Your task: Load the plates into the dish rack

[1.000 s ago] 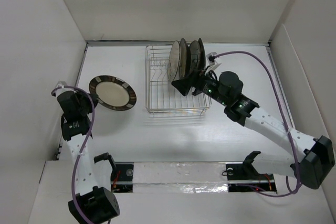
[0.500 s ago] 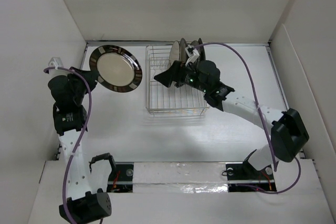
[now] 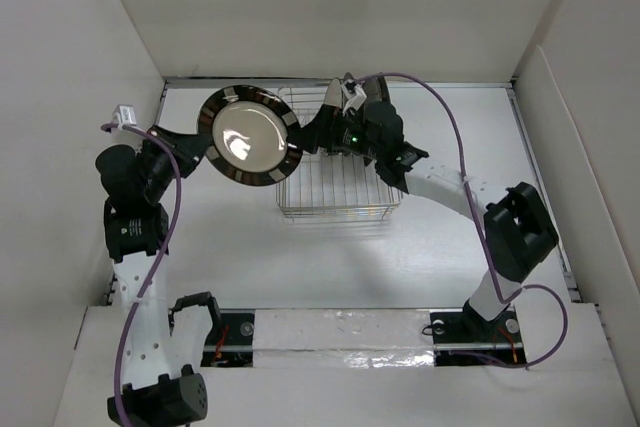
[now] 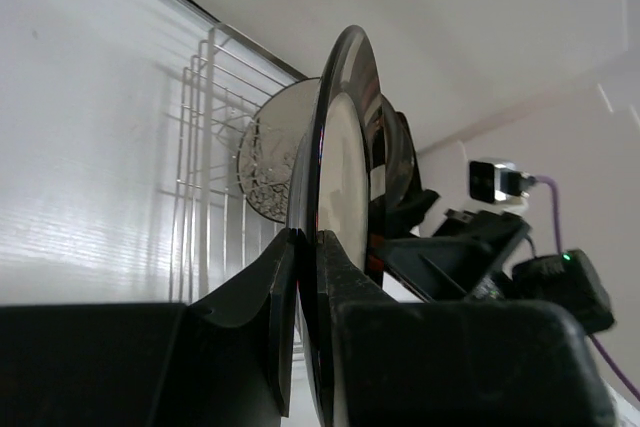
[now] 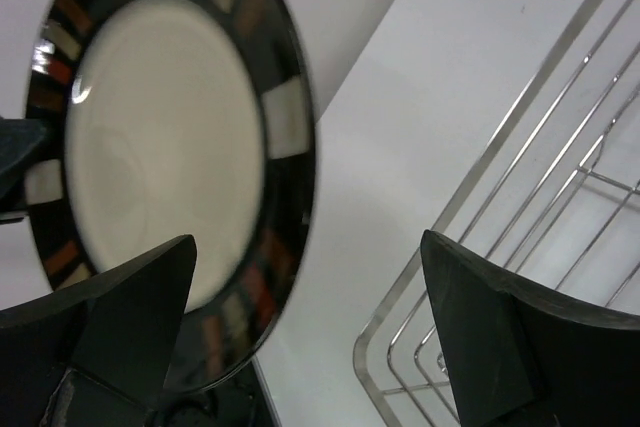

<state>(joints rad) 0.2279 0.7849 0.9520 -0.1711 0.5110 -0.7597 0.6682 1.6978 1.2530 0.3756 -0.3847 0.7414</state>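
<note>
The cream plate with the dark patterned rim hangs on edge just beside the far left corner of the dish rack, its rim pinched firmly in the left gripper. At least two plates already stand at the rack's far end, though the full count is hidden. The held plate is not yet slotted. The right gripper, spread wide and empty, reaches for the held plate's right rim to take hold of it.
</note>
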